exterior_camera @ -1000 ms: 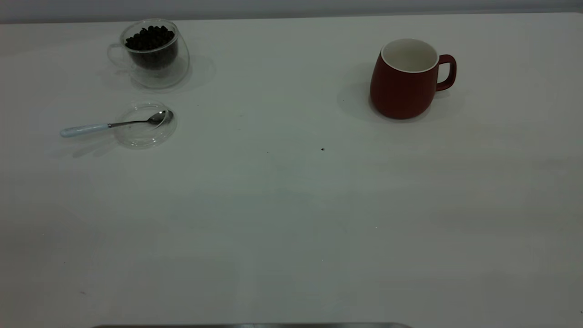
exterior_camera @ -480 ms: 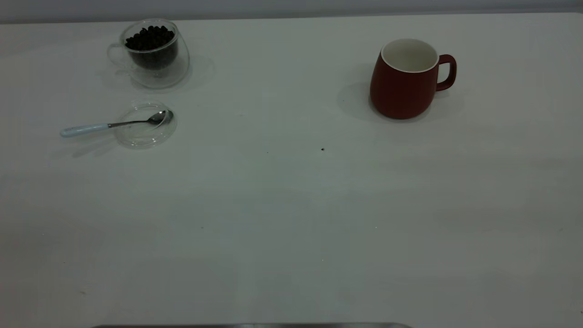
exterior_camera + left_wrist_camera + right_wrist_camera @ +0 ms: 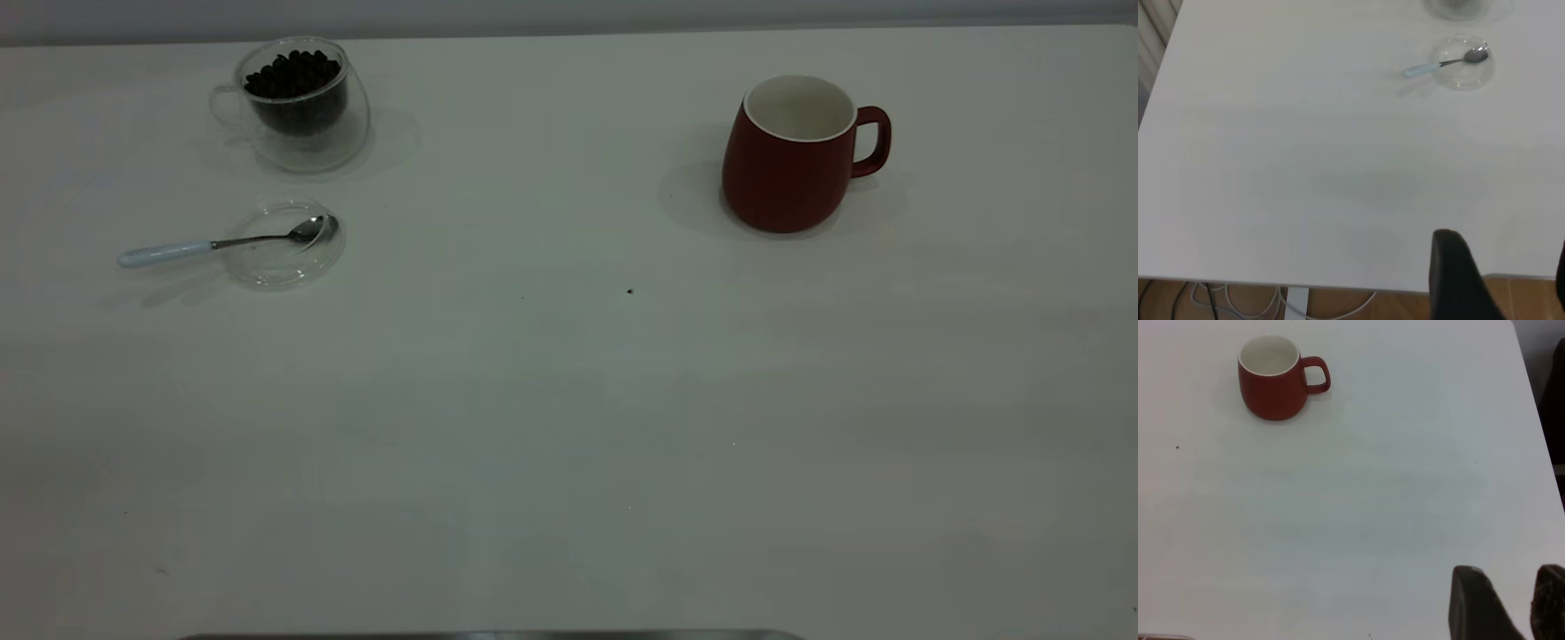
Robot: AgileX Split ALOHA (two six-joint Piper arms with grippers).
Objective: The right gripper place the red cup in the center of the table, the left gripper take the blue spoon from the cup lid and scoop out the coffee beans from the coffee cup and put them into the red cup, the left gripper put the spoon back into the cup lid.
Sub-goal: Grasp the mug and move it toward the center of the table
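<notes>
From the exterior camera I see the tabletop (image 3: pixel 551 427) with neither arm in that view. The red cup (image 3: pixel 787 160) stands upright toward the far right, white inside showing, its loop handle turned to the right side. It sits well apart from the other things, not at the middle of the tabletop.

At the far left stands the coffee cup (image 3: pixel 298 107), upright, with the coffee beans (image 3: pixel 292 76) heaped inside it. Just in front of it lies the cup lid (image 3: pixel 283 244), flat on the tabletop. The blue spoon (image 3: pixel 222 242) rests across the lid: its metal bowl lies inside the lid near the right rim, and the pale handle sticks out past the lid's left edge. A small dark speck (image 3: pixel 629 291) lies near the middle of the tabletop.

On the left wrist camera, the left gripper (image 3: pixel 1501 280) hangs at the near edge of the tabletop, far from the spoon and lid; its jaws stand apart with nothing between them. On the right wrist camera, the right gripper (image 3: pixel 1511 603) hangs over the tabletop, well away from the red cup, its jaws parted by a narrow gap and holding nothing.
</notes>
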